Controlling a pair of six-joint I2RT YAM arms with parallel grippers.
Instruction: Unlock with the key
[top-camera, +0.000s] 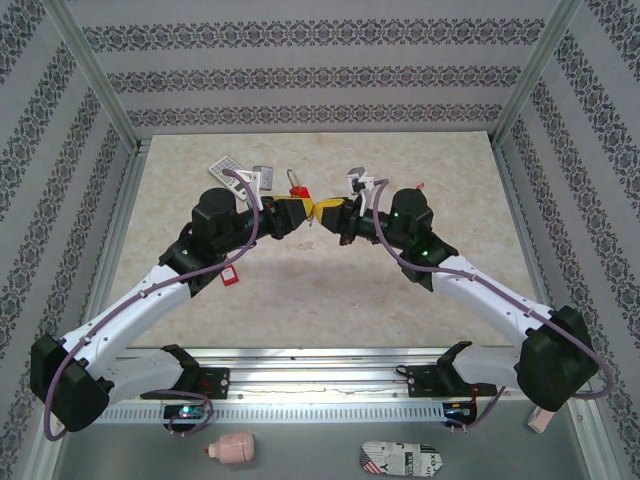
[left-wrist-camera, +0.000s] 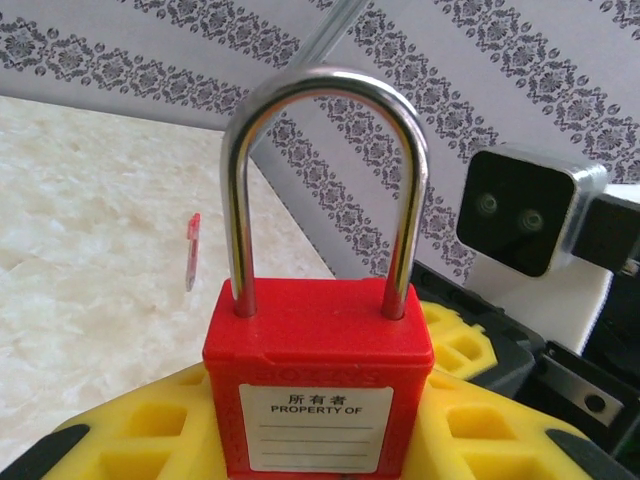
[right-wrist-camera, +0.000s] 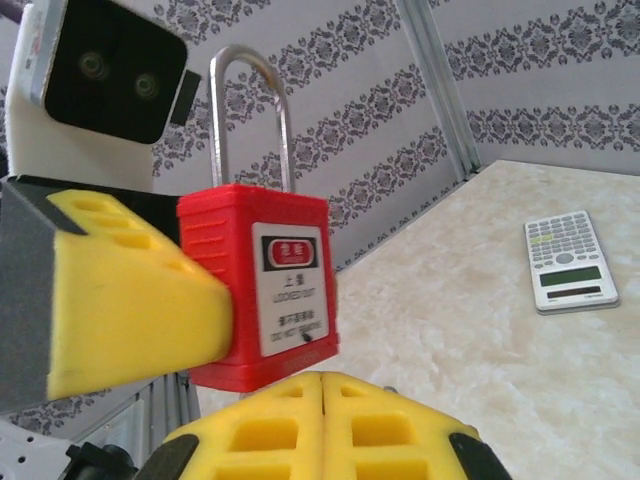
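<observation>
Padlock (left-wrist-camera: 318, 345) within left claw (left-wrist-camera: 320, 425)

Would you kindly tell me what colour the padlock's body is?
The padlock has a red body, clearest in the left wrist view.

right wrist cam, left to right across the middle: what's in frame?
Other arm's yellow finger → red padlock, pinched against that finger → calculator lying flat on the table.
</observation>
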